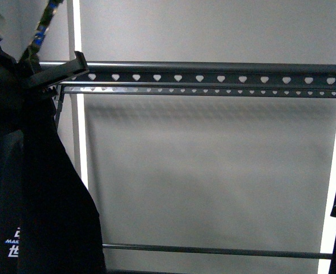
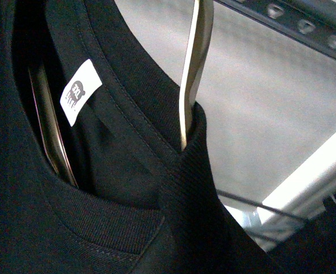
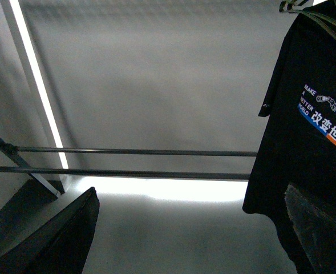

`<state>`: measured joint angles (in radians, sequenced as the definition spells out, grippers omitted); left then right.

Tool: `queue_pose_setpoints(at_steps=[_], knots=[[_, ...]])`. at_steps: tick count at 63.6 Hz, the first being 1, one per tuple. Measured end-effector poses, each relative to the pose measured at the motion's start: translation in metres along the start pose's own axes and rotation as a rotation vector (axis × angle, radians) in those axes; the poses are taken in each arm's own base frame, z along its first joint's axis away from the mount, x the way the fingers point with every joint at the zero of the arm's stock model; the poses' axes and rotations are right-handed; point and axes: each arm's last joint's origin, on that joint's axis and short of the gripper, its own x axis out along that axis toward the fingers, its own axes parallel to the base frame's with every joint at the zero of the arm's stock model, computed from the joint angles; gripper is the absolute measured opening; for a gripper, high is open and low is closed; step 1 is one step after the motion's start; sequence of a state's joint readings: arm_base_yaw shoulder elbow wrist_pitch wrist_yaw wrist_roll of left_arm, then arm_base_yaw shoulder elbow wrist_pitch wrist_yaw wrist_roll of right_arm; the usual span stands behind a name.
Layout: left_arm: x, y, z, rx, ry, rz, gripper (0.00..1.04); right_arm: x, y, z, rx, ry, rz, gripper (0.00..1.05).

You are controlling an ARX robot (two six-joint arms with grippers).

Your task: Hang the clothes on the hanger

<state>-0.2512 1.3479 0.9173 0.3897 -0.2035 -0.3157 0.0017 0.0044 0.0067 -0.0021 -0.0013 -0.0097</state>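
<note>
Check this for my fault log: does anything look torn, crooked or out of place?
One thing stands out. The black T-shirt hangs bunched and askew, but its collar looks intact around the metal strip, and the rack rail runs straight.

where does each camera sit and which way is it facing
Front view: on the body between the arms, facing the rack's heart-holed top rail; the left arm shows at left with a black T-shirt.
Left wrist view: on the left wrist, close on that T-shirt's collar; no tool clearly seen.
Right wrist view: on the right wrist, facing the lower bars and a second T-shirt; the open right tool shows.
Shared: front and left wrist both show the top rail.
</note>
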Motion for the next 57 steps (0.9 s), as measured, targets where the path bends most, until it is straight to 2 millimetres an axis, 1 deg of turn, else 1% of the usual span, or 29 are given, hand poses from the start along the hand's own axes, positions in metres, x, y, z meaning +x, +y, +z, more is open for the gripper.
queue_pose_setpoints(at_steps=[1, 4, 12, 19, 22, 27, 33, 37, 42, 45, 50, 57], knots=[[-0.001, 0.000, 0.000, 0.010, 0.009, -0.018, 0.04, 0.000, 0.000, 0.000, 0.000, 0.000, 0.000, 0.97], [-0.006, 0.001, 0.000, 0.081, 0.054, -0.150, 0.04, 0.000, 0.000, 0.000, 0.000, 0.000, 0.000, 0.97], [-0.007, 0.007, -0.003, 0.225, 0.139, -0.394, 0.04, 0.000, 0.000, 0.000, 0.000, 0.000, 0.000, 0.97], [-0.009, 0.010, -0.001, 0.325, 0.154, -0.593, 0.04, 0.000, 0.000, 0.000, 0.000, 0.000, 0.000, 0.97], [-0.008, 0.012, 0.000, 0.346, 0.150, -0.644, 0.04, 0.000, 0.000, 0.000, 0.000, 0.000, 0.000, 0.97], [-0.002, 0.015, 0.006, 0.423, 0.129, -0.748, 0.04, 0.000, 0.000, 0.000, 0.000, 0.000, 0.000, 0.97], [0.009, 0.022, 0.011, 0.519, 0.096, -0.859, 0.04, 0.000, 0.000, 0.000, 0.000, 0.000, 0.000, 0.97], [0.020, 0.028, 0.012, 0.566, 0.113, -0.943, 0.04, 0.000, 0.000, 0.000, 0.000, 0.000, 0.000, 0.97], [0.034, 0.033, 0.013, 0.604, 0.146, -1.003, 0.04, 0.000, 0.000, 0.000, 0.000, 0.000, 0.000, 0.97], [0.041, 0.034, 0.014, 0.626, 0.160, -1.015, 0.04, 0.000, 0.000, 0.000, 0.000, 0.000, 0.000, 0.97], [0.057, 0.036, 0.015, 0.682, 0.174, -1.027, 0.04, 0.000, 0.000, 0.000, 0.000, 0.000, 0.000, 0.97], [0.085, 0.034, 0.020, 0.745, 0.146, -1.023, 0.04, 0.000, 0.000, 0.000, 0.000, 0.000, 0.000, 0.97]])
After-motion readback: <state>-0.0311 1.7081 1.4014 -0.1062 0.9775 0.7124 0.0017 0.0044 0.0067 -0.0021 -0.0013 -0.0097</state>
